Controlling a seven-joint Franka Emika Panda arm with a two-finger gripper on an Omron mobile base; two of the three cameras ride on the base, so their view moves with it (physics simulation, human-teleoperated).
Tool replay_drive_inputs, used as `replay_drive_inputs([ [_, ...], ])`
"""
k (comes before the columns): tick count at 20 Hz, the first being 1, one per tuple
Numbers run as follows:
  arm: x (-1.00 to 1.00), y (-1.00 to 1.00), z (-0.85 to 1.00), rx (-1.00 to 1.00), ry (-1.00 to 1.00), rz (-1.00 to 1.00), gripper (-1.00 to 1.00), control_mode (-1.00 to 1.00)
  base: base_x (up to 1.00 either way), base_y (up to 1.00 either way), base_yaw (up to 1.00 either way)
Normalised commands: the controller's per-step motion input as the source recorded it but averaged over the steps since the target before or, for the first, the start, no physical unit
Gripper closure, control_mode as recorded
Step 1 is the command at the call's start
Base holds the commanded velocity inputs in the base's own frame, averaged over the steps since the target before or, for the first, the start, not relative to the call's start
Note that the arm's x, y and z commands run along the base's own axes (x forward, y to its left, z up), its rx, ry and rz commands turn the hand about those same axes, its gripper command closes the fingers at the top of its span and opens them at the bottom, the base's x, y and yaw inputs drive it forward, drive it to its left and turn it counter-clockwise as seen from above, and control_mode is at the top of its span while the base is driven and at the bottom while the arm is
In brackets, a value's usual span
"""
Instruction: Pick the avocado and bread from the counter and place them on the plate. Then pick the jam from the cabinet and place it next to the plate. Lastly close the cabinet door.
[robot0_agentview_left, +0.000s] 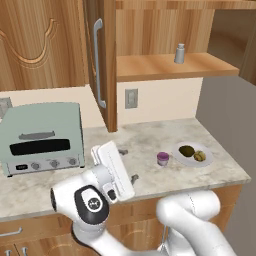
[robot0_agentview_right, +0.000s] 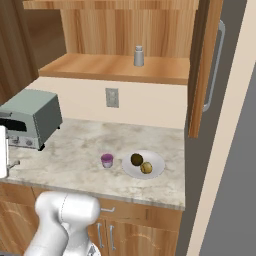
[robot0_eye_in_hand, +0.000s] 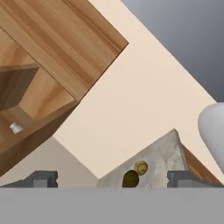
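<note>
Avocado (robot0_agentview_right: 136, 159) and bread (robot0_agentview_right: 146, 168) are lying together on the plate (robot0_agentview_right: 156, 163), well ahead of the released, empty gripper (robot0_eye_in_hand: 111, 180), while jam (robot0_agentview_right: 107, 160) is standing just beside it on the surface (robot0_agentview_right: 75, 150), cabinet door (robot0_agentview_left: 106, 60) hanging open.

Open cabinet door (robot0_agentview_left: 102, 60) jutting over bare counter (robot0_agentview_left: 145, 137) middle.

The avocado (robot0_agentview_left: 186, 150) and bread (robot0_agentview_left: 199, 156) lie on the plate (robot0_agentview_left: 206, 162), jam (robot0_agentview_left: 163, 158) just left of it on the counter (robot0_agentview_left: 150, 137).
</note>
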Motion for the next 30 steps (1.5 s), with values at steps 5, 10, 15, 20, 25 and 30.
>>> replay_drive_inputs([
  [5, 0.00, 0.73, 0.02, -0.12, -0.01, -0.07, -1.00, -1.00, 0.00, 0.00, 0.00],
  [10, 0.00, 0.57, 0.19, -0.06, -0.05, -0.05, -1.00, -1.00, 0.00, 0.00, 0.00],
  [15, 0.07, 0.48, 0.18, -0.04, -0.05, -0.02, -1.00, -1.00, 0.00, 0.00, 0.00],
  [20, 0.36, 0.31, 0.02, -0.02, -0.04, 0.00, -1.00, -1.00, 0.00, 0.00, 0.00],
  [25, 0.46, 0.27, 0.00, 0.00, -0.02, 0.00, -1.00, -1.00, 0.00, 0.00, 0.00],
  [30, 0.34, 0.25, 0.05, 0.00, 0.00, 0.00, -1.00, -1.00, 0.00, 0.00, 0.00],
])
